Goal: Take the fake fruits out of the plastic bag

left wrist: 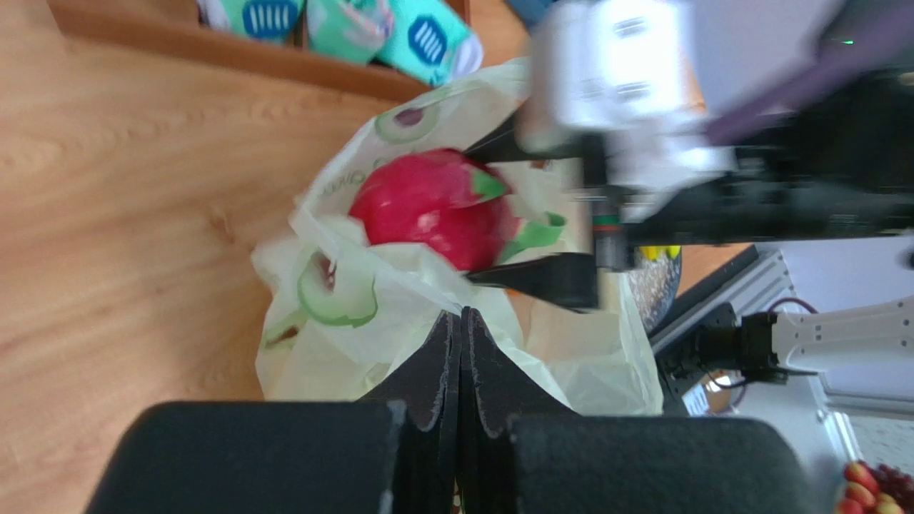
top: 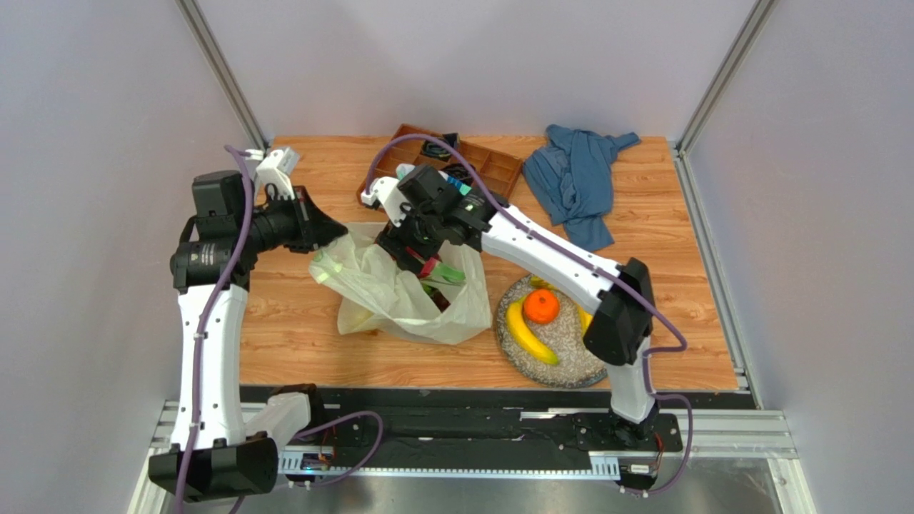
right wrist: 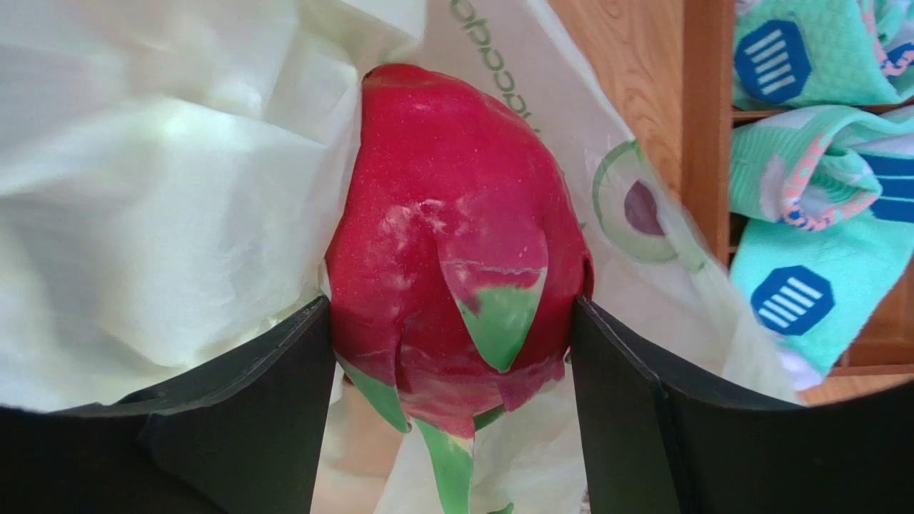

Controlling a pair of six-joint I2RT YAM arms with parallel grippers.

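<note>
The pale yellow-green plastic bag [top: 397, 295] lies mid-table with its mouth facing the back left. My left gripper [left wrist: 463, 316] is shut on a fold of the bag's rim and holds it up. My right gripper [right wrist: 451, 332] reaches into the bag's mouth, and its black fingers [right wrist: 268, 396] press both sides of the pink dragon fruit [right wrist: 451, 246]. The left wrist view shows that dragon fruit [left wrist: 429, 209] at the bag's opening. A banana [top: 528, 334] and an orange [top: 541, 306] lie on the speckled plate [top: 558, 369]. What else the bag holds is hidden.
A wooden tray [top: 488, 166] with teal-white rolled socks [right wrist: 826, 214] stands at the back, just behind the bag. A blue cloth garment [top: 579, 177] lies at the back right. The plate sits right of the bag near the front edge.
</note>
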